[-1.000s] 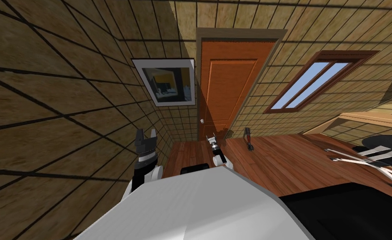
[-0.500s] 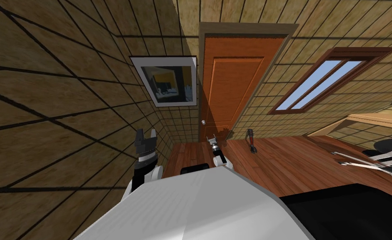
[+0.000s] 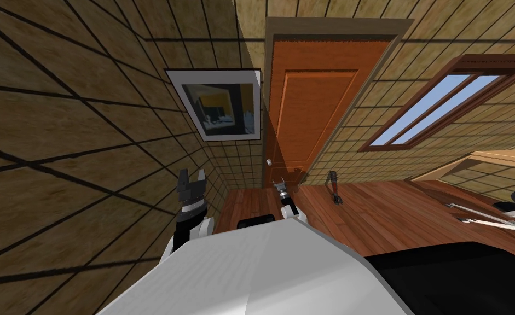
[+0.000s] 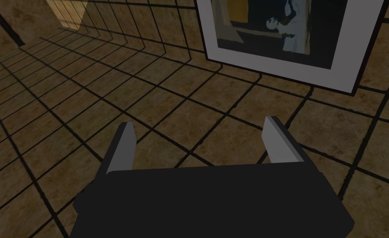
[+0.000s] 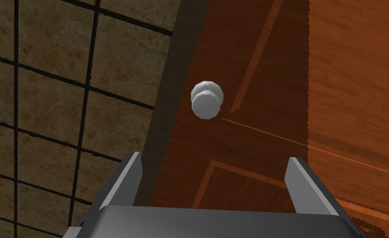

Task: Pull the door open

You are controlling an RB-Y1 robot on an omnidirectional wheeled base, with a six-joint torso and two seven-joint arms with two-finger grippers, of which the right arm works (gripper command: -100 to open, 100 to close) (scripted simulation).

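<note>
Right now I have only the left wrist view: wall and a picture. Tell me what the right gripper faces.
Observer: The right gripper, fingers open, faces a round grey knob on an orange-brown door.
Operator: Say whether it touches the knob.
Observer: No; the knob lies beyond the fingers, apart from both.

Picture (image 3: 218, 104) left of door (image 3: 311, 109)
</note>
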